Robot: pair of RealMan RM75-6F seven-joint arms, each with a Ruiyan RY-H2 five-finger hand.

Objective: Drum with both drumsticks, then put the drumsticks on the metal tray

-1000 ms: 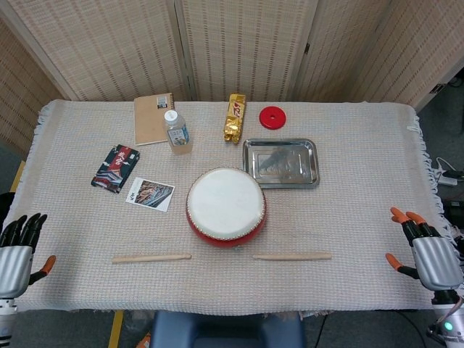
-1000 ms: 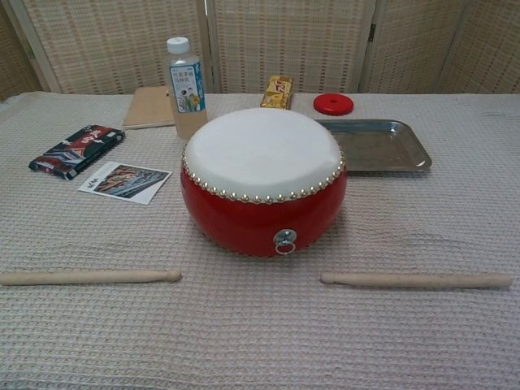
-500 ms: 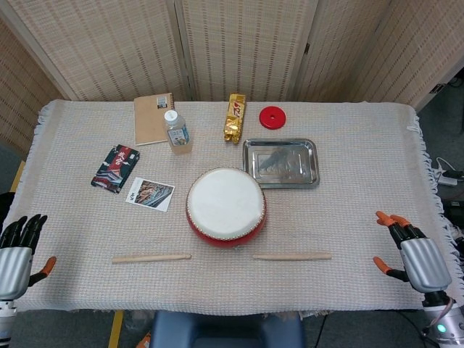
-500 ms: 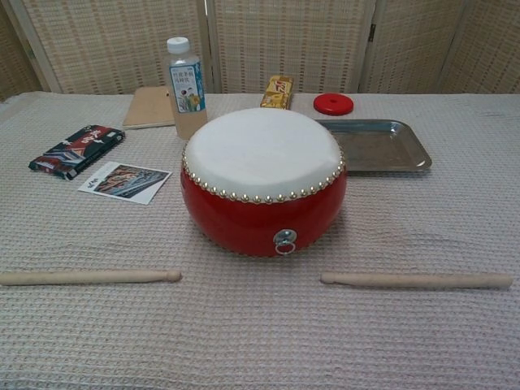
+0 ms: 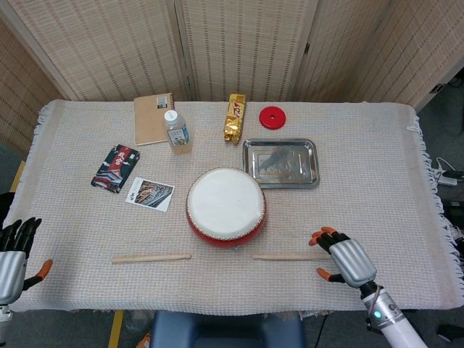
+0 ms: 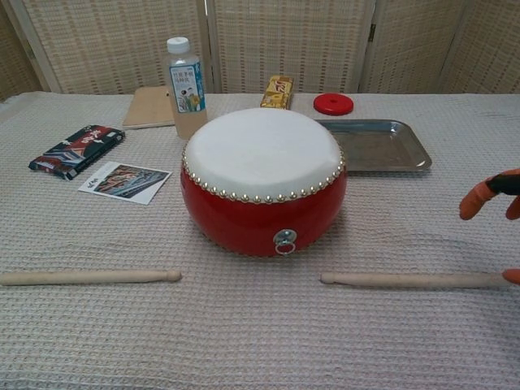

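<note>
A red drum (image 5: 226, 207) (image 6: 263, 181) with a white skin stands mid-table. Two wooden drumsticks lie in front of it: the left drumstick (image 5: 151, 257) (image 6: 89, 277) and the right drumstick (image 5: 291, 256) (image 6: 410, 280). The metal tray (image 5: 280, 162) (image 6: 377, 145) lies behind the drum to its right, with nothing in it. My right hand (image 5: 342, 258) (image 6: 492, 205) hovers open over the outer end of the right drumstick, fingers spread, holding nothing. My left hand (image 5: 12, 254) is open off the table's left front corner, far from the left drumstick.
At the back are a brown notebook (image 5: 153, 117), a bottle (image 5: 177, 132), a gold packet (image 5: 234, 117) and a red lid (image 5: 272, 117). A dark pouch (image 5: 115, 167) and a photo card (image 5: 150, 193) lie left of the drum.
My right hand has swept inward from the table's right edge to the outer end of the right drumstick. The left hand has barely moved. Nothing on the table moved.
</note>
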